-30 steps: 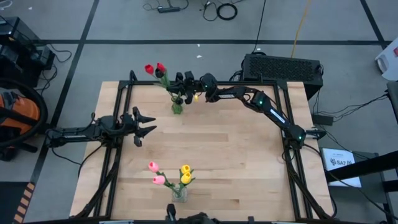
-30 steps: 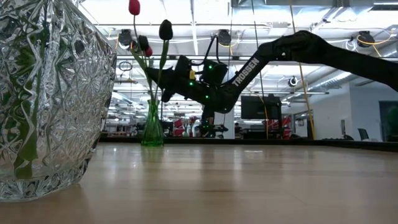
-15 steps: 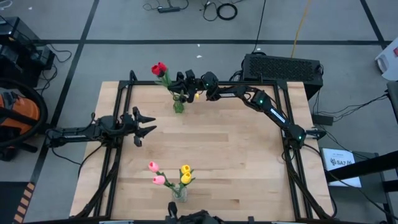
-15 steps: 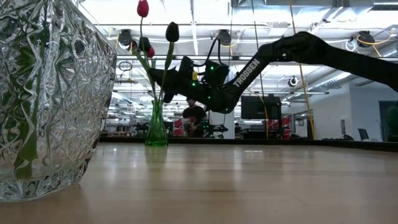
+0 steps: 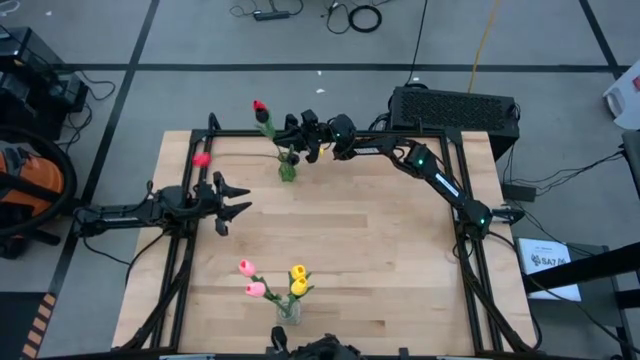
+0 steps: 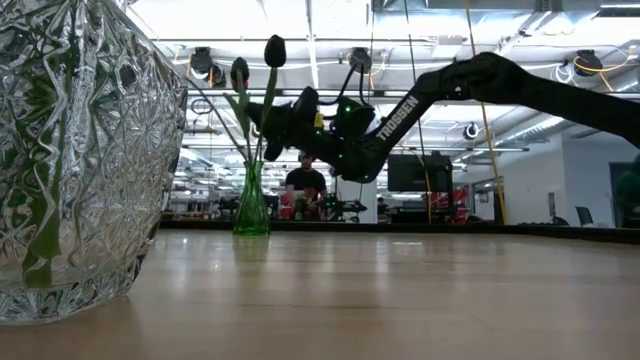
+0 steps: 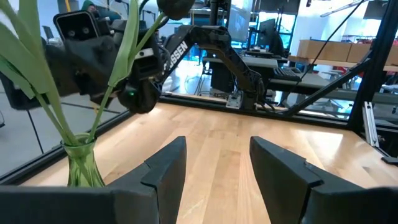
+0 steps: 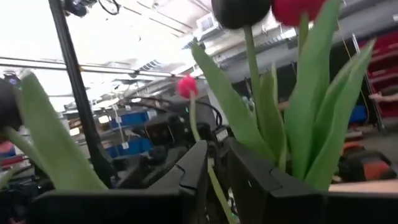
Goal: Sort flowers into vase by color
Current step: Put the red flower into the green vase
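A slim green vase (image 5: pixel 287 172) (image 6: pixel 251 205) stands near the table's far edge with tulips in it. One red head (image 5: pixel 260 105) and two dark heads (image 6: pixel 274 50) stand up. Another red tulip (image 5: pixel 201 159) leans far out toward the table's left. My right gripper (image 5: pixel 288 133) (image 8: pixel 217 168) hovers level with the stems just above the vase, its fingers slightly apart. My left gripper (image 5: pixel 228 203) (image 7: pixel 214 168) waits open at the table's left side, pointing across the table. A clear cut-glass vase (image 5: pixel 288 310) at the near edge holds pink and yellow tulips (image 5: pixel 272 280). My right gripper has a thin green stem (image 8: pixel 211 177) showing in the narrow gap between its fingers, below a red head (image 8: pixel 185 86). I cannot tell whether the fingers touch the stem.
A black box (image 5: pixel 455 105) sits behind the table's far right corner. The wooden tabletop (image 5: pixel 350 240) between the two vases is bare. In the low view the cut-glass vase (image 6: pixel 80 150) fills the left, and a person (image 6: pixel 305 185) sits in the room beyond.
One red tulip has swung from upright over the green vase out toward the table's left edge, its head now low over the table's left part. The other red head and the dark heads have stayed up. My right gripper has stayed beside the stems above the vase.
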`<action>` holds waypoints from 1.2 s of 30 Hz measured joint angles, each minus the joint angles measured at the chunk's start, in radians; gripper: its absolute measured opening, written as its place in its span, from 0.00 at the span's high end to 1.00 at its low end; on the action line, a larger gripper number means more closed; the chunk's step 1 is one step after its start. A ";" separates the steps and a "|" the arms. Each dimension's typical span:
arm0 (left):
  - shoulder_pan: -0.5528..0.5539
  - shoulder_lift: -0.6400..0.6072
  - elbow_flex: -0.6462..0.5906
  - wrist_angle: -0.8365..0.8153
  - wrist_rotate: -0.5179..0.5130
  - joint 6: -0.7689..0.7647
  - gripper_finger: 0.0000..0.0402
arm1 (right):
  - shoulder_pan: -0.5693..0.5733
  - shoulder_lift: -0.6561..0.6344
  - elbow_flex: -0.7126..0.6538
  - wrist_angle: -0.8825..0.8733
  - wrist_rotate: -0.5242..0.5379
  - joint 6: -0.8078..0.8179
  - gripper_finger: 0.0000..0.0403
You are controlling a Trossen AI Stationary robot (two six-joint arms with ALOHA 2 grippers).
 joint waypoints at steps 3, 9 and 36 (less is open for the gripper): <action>0.000 0.000 0.000 0.000 0.000 0.000 0.54 | -0.005 0.000 0.000 0.050 -0.002 0.028 0.86; 0.000 0.000 0.000 0.000 0.000 0.000 0.54 | -0.005 -0.005 0.000 0.153 -0.004 0.090 0.86; 0.000 0.000 0.000 0.000 0.000 0.000 0.54 | 0.130 -0.661 0.097 -1.505 0.521 -1.074 0.86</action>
